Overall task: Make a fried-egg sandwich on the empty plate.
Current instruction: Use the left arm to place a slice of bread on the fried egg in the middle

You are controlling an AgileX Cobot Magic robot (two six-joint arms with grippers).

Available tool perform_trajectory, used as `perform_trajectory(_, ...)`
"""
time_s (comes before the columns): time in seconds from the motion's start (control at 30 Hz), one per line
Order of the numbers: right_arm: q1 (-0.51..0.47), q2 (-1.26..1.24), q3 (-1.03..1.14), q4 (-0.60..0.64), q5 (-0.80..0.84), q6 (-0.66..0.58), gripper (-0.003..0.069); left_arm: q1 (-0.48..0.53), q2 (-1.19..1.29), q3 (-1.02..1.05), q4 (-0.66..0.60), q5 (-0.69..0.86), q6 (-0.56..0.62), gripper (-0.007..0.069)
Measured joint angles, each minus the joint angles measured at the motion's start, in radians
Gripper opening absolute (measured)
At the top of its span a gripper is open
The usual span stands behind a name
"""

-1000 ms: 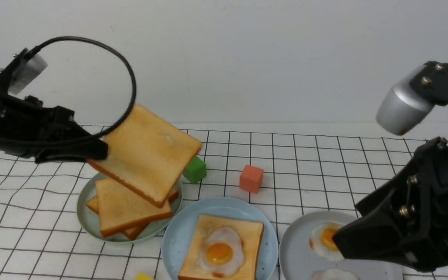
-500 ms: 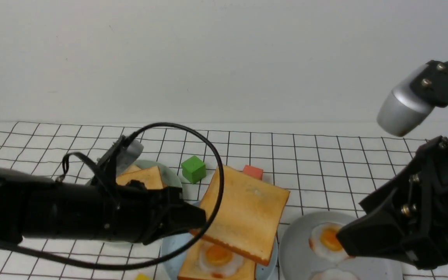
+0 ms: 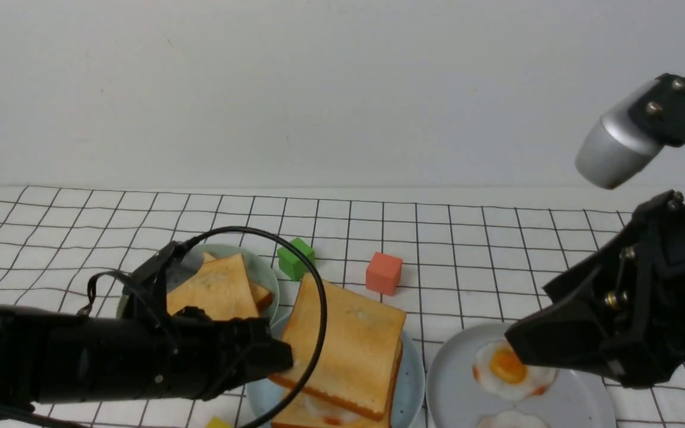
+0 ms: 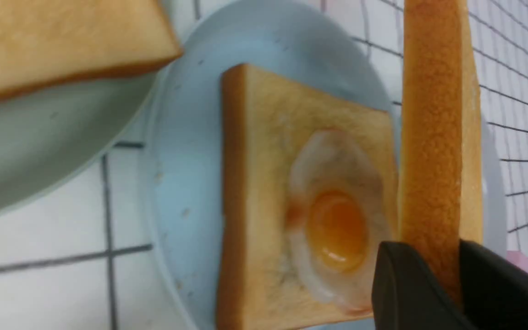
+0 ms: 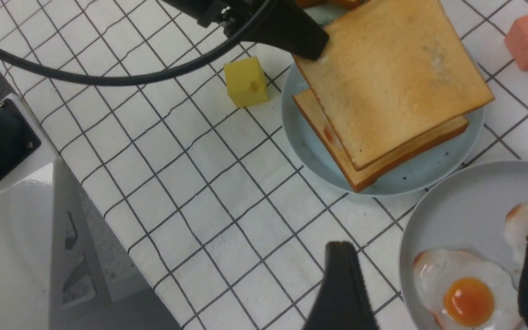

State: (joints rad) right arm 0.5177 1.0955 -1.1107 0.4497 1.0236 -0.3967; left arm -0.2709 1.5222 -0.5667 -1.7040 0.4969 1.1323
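Note:
The empty plate point(image 3: 411, 380), pale blue and speckled, carries a toast slice point(image 4: 255, 183) with a fried egg point(image 4: 332, 215) on it. My left gripper point(image 3: 280, 359) is shut on the near edge of a second toast slice point(image 3: 348, 342). That slice lies tilted just over the egg and covers most of the lower slice point(image 5: 383, 167). Whether its far edge touches I cannot tell. In the left wrist view the held slice point(image 4: 433, 137) shows edge-on between the jaws. My right gripper point(image 5: 438, 256) hangs open and holds nothing, over the grey plate.
A greyish-green plate point(image 3: 265, 270) at the left holds a skewed pile of toast point(image 3: 214, 288). The grey plate point(image 3: 455, 386) at the right has two fried eggs point(image 3: 506, 368). Green cube point(image 3: 295, 258), red cube point(image 3: 383, 273) and yellow cube point(image 5: 246, 81) lie around the plates.
My left gripper has carried the toast slice from above the greyish-green plate, right and down, onto the egg toast. The right arm has barely shifted.

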Motion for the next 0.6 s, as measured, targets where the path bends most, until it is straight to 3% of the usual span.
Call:
perform_trajectory(0.2, 0.0, 0.0, 0.0, 0.0, -0.048, 0.0, 0.05, 0.0, 0.042, 0.005, 0.006, -0.007, -0.092, 0.0123)
perform_trajectory(0.33, 0.0, 0.0, 0.0, 0.0, -0.096, 0.0, 0.05, 0.0, 0.096, 0.005, 0.039, 0.027, -0.116, 0.0194)
perform_trajectory(0.37, 0.0, 0.0, 0.0, 0.0, -0.109, 0.0, 0.05, 0.0, 0.104, 0.004, 0.053, 0.031, -0.116, 0.0244)
perform_trajectory(0.4, 0.0, 0.0, 0.0, 0.0, -0.109, 0.0, 0.05, 0.0, 0.105, 0.004, 0.056, 0.031, -0.116, 0.0244)
perform_trajectory(0.43, 0.0, 0.0, 0.0, 0.0, -0.119, 0.0, 0.05, 0.0, 0.106, -0.001, 0.08, 0.032, -0.118, 0.0314)
perform_trajectory(0.6, 0.0, 0.0, 0.0, 0.004, -0.118, 0.001, 0.05, 0.0, 0.07, -0.015, 0.143, 0.02, -0.14, 0.0517)
